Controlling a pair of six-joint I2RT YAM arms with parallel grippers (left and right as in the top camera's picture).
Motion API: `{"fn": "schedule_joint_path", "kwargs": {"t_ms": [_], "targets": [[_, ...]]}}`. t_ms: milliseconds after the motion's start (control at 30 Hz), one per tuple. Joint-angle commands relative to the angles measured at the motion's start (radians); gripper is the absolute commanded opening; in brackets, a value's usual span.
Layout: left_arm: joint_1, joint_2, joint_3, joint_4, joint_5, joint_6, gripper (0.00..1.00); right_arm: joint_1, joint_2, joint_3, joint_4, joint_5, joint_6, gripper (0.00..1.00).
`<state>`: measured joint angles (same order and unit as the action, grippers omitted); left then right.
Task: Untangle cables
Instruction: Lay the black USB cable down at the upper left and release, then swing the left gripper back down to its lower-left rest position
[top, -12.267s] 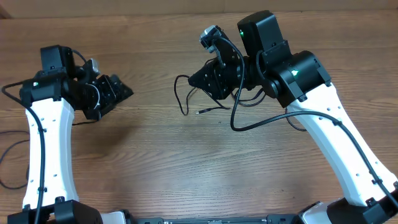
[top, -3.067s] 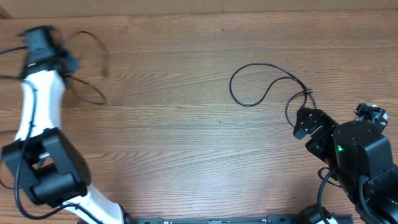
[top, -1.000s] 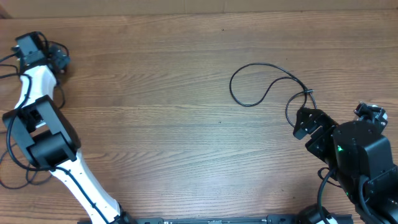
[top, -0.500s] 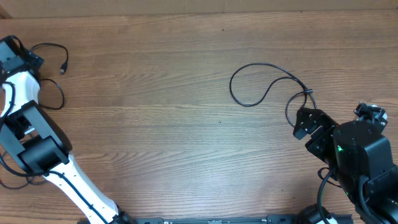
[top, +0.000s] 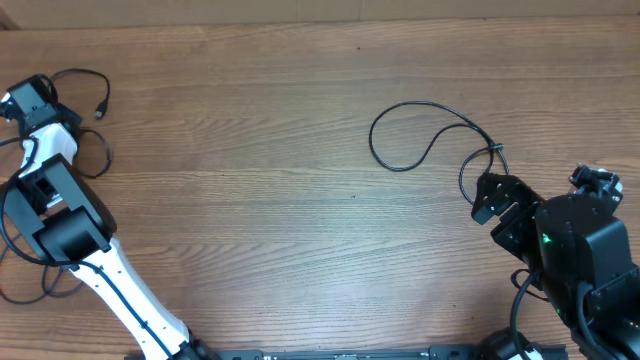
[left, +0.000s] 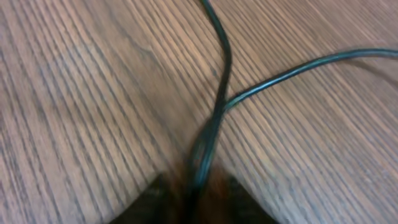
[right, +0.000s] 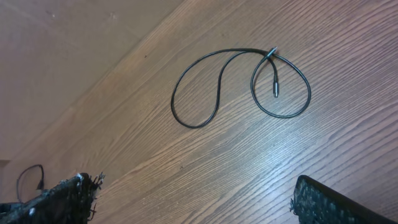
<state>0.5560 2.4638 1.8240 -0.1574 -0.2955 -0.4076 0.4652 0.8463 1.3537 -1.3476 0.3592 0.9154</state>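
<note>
A: Spotted the left gripper (left: 198, 199)?

B: Found it at the far left edge of the wooden table (top: 300, 230), at the end of a stretched arm; saw its fingers (left: 157, 190) set close on either side of 1 thin black cable (left: 222, 102); could not tell from the blurred wrist view whether clamped on it or just short of touching.

A: And that cable's lie?

B: Ran up from between the fingers and met a 2nd strand in a Y; from overhead, curled beside the gripper with its plug (top: 100, 110) flat on the wood.

A: Checked the right gripper (right: 202, 200)?

B: Stood wide apart and empty near the table's right edge; saw the looped cable (right: 267, 55) lying near it in 2 loops, 1 large and 1 small, with a small connector (right: 274, 90) inside the small loop; touched by nothing.
</note>
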Motion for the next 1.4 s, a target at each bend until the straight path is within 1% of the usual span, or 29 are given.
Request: {"fn": "schedule_joint_path", "kwargs": {"t_ms": [0, 33, 133, 267, 333, 367, 400, 433, 467, 500, 600, 733, 800, 867, 933, 1000, 1233, 1300, 1367], "targets": [[-0.027, 0.033, 0.014, 0.0, 0.018, 0.045, 0.11, -0.001, -0.003, 0.0, 0.002, 0.017, -0.004, 1.0], [-0.034, 0.032, 0.014, 0.009, 0.034, 0.068, 0.1, -0.001, -0.003, 0.0, 0.002, 0.017, -0.004, 1.0], [-0.082, 0.032, 0.035, 0.027, 0.138, 0.174, 0.13, -0.001, -0.003, 0.0, 0.002, 0.017, -0.004, 1.0], [-0.143, 0.032, 0.079, -0.011, 0.124, 0.216, 0.11, -0.001, -0.003, 0.0, 0.002, 0.017, -0.004, 1.0], [-0.173, 0.032, 0.105, -0.048, 0.065, 0.22, 0.13, -0.001, -0.003, 0.0, 0.002, 0.017, -0.004, 1.0], [-0.183, 0.032, 0.116, -0.063, 0.026, 0.217, 0.26, -0.001, -0.003, 0.0, 0.002, 0.017, -0.004, 1.0], [-0.191, 0.032, 0.128, -0.076, -0.019, 0.204, 0.62, -0.001, -0.003, 0.0, 0.002, 0.017, -0.004, 1.0], [-0.195, 0.032, 0.141, -0.094, -0.06, 0.189, 0.82, -0.001, -0.003, 0.0, 0.002, 0.017, -0.004, 1.0], [-0.197, 0.029, 0.166, -0.132, -0.103, 0.161, 0.94, -0.001, -0.003, 0.0, 0.002, 0.017, -0.004, 1.0], [-0.197, 0.028, 0.18, -0.154, -0.113, 0.148, 1.0, -0.001, -0.003, 0.0, 0.002, 0.017, -0.004, 1.0], [-0.19, 0.024, 0.278, -0.282, -0.098, 0.134, 1.0, -0.001, -0.003, 0.0, 0.002, 0.017, -0.004, 1.0], [-0.188, 0.012, 0.458, -0.492, -0.095, 0.134, 1.0, -0.001, -0.003, 0.0, 0.002, 0.017, -0.004, 1.0], [-0.191, -0.002, 0.546, -0.582, -0.092, 0.111, 1.0, -0.001, -0.003, 0.0, 0.002, 0.017, -0.004, 1.0], [-0.192, -0.022, 0.624, -0.661, -0.04, 0.091, 1.0, -0.001, -0.003, 0.0, 0.002, 0.017, -0.004, 1.0], [-0.192, -0.053, 0.704, -0.735, 0.095, 0.078, 1.0, -0.001, -0.003, 0.0, 0.002, 0.017, -0.004, 1.0], [-0.192, -0.079, 0.745, -0.785, 0.262, 0.078, 1.0, -0.001, -0.003, 0.0, 0.002, 0.017, -0.004, 1.0], [-0.241, -0.108, 0.75, -0.872, 0.932, 0.125, 1.0, -0.001, -0.003, 0.0, 0.002, 0.017, -0.004, 1.0], [-0.274, -0.108, 0.75, -0.916, 1.059, 0.148, 1.0, -0.001, -0.003, 0.0, 0.002, 0.017, -0.004, 1.0], [-0.329, -0.108, 0.75, -0.951, 1.098, 0.159, 1.0, -0.001, -0.003, 0.0, 0.002, 0.017, -0.004, 1.0]]}}
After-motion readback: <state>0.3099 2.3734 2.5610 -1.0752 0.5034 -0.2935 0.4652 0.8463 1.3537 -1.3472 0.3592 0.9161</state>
